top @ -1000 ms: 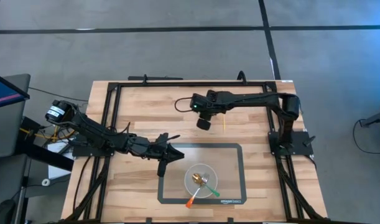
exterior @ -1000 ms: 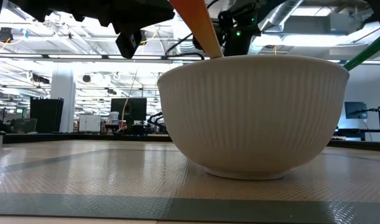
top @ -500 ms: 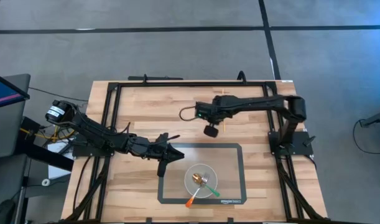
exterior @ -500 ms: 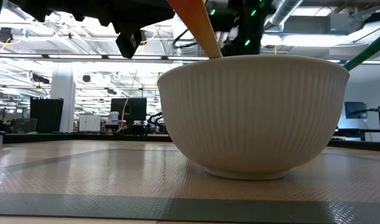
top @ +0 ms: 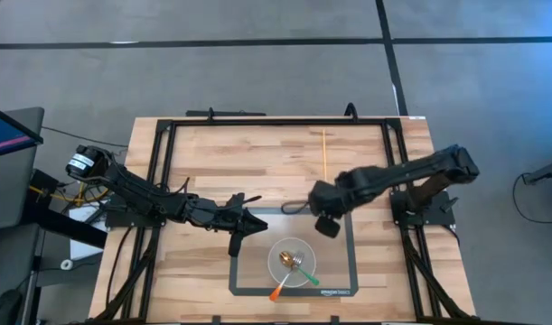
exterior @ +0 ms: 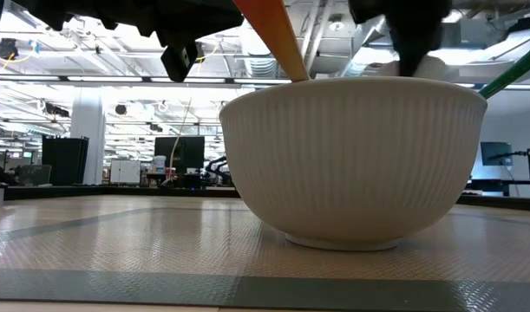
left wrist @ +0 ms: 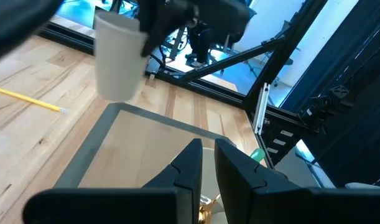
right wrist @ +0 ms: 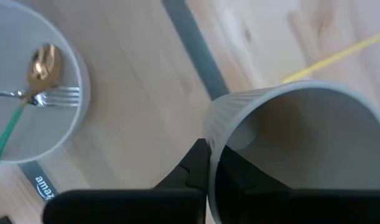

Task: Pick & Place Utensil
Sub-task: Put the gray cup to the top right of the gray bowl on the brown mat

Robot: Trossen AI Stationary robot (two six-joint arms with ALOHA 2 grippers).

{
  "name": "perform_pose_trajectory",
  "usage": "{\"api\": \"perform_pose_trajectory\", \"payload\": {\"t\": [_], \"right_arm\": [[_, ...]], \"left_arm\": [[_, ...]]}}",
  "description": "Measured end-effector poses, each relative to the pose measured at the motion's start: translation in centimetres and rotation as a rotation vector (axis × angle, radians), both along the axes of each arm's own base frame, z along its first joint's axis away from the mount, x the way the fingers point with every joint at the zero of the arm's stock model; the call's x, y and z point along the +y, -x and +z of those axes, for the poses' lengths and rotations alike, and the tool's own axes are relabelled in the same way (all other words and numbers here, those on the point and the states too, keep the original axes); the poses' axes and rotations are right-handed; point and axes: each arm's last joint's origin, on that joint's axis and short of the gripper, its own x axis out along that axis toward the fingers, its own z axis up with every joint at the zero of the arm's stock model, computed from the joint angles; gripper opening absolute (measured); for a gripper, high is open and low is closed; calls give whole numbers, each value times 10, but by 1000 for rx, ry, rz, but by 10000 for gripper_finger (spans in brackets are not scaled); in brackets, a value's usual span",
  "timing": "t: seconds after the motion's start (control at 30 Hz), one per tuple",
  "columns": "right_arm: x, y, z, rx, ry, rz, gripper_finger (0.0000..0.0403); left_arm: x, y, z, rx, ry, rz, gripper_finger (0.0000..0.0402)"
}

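Right gripper (right wrist: 208, 163): pinching cup (right wrist: 295, 149) rim above mat (top: 341, 215).
Left gripper (left wrist: 206, 163): fingers nearly together, beside bowl (top: 292, 262).

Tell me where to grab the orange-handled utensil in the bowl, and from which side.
Grip the orange handle on the stretch that juts out past the bowl rim, coming from above with the fingers across it. That end slants up clear of the mat, while its head lies crowded beside the green-handled spoon.

Gold spoon and silver fork in white bowl (top: 281, 254)
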Motion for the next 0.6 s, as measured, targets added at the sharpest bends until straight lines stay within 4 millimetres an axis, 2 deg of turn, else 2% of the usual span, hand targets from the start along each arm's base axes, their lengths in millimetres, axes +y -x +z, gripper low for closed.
{"api": "perform_pose_trajectory", "payload": {"t": [0.13, 0.33, 0.47, 0.6], "right_arm": [[24, 6, -21, 50, 1, -1, 3], [56, 3, -53, 129, -20, 45, 5], [66, -3, -69, 154, -11, 71, 10], [68, -9, -78, 153, 1, 68, 20]], "left_arm": [[0, 0, 0, 0, 3, 0, 44], [0, 0, 0, 0, 3, 1, 44], [0, 0, 0, 0, 3, 1, 44], [0, 0, 0, 0, 4, 1, 44]]}}
